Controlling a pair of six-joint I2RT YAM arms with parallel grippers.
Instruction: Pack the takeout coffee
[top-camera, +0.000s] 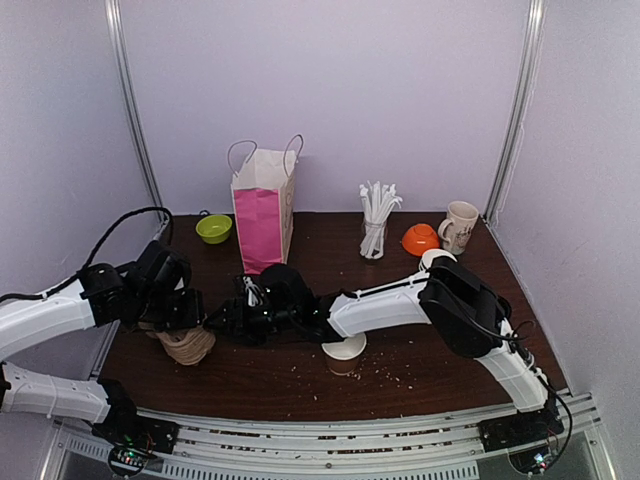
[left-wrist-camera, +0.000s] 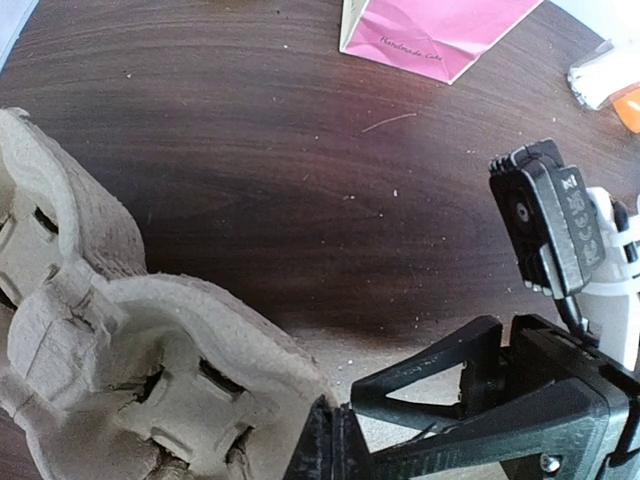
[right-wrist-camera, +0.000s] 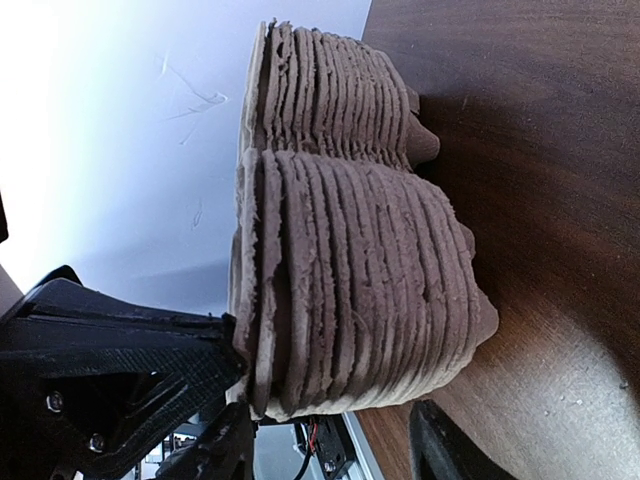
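A brown paper takeout coffee cup (top-camera: 345, 352) with a white rim stands on the table under my right forearm. A stack of grey pulp cup carriers (top-camera: 187, 345) sits at the left. My left gripper (top-camera: 195, 318) is shut on the rim of the top carrier (left-wrist-camera: 150, 370), its tips (left-wrist-camera: 345, 440) pinched together at the edge. My right gripper (top-camera: 228, 318) reaches in from the right. In the right wrist view its jaws (right-wrist-camera: 328, 425) stand apart on either side of the stack's (right-wrist-camera: 360, 280) near end, with a gap at the lower finger (right-wrist-camera: 445, 450).
A pink paper bag (top-camera: 262, 210) stands at the back, with a green bowl (top-camera: 214, 228) to its left. A jar of white straws (top-camera: 375, 225), an orange bowl (top-camera: 420, 238) and a cream mug (top-camera: 460, 225) stand at the back right. Crumbs dot the table.
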